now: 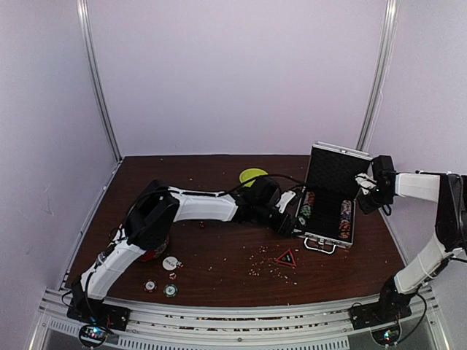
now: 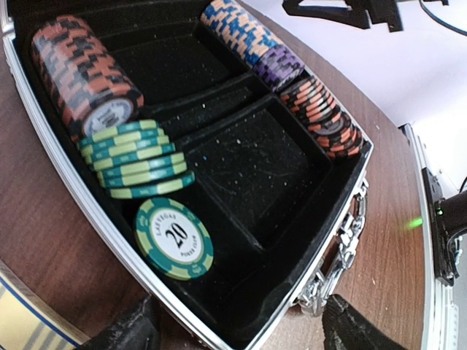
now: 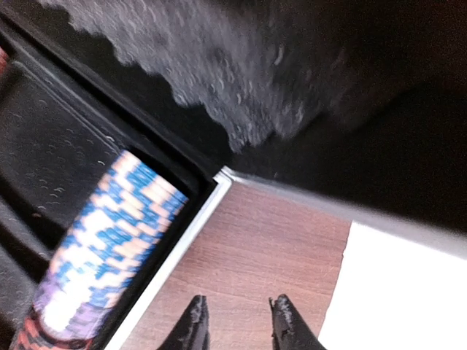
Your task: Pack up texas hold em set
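The silver case [image 1: 326, 240] lies open at the right, its lid [image 1: 336, 169] standing upright. The black lining [image 2: 255, 164] holds rows of chips: orange-black [image 2: 84, 69], green [image 2: 139, 157], blue [image 2: 244, 36] and orange [image 2: 325, 117]. One green "20" chip [image 2: 174, 238] lies flat in the near compartment. My left gripper [image 2: 237, 337] is open wide, a finger on each side of the case's near corner, holding nothing. My right gripper [image 3: 238, 324] hovers over bare wood beside the case's back right corner, its fingers a narrow gap apart with nothing between them. The blue chip row [image 3: 109, 248] shows there too.
Loose on the table near the front left are a white round button [image 1: 170, 262] and two chips [image 1: 150, 286] [image 1: 171, 290]. A red triangle [image 1: 286, 257] and scattered crumbs lie in front of the case. A lime-green bowl [image 1: 252, 175] sits behind my left arm.
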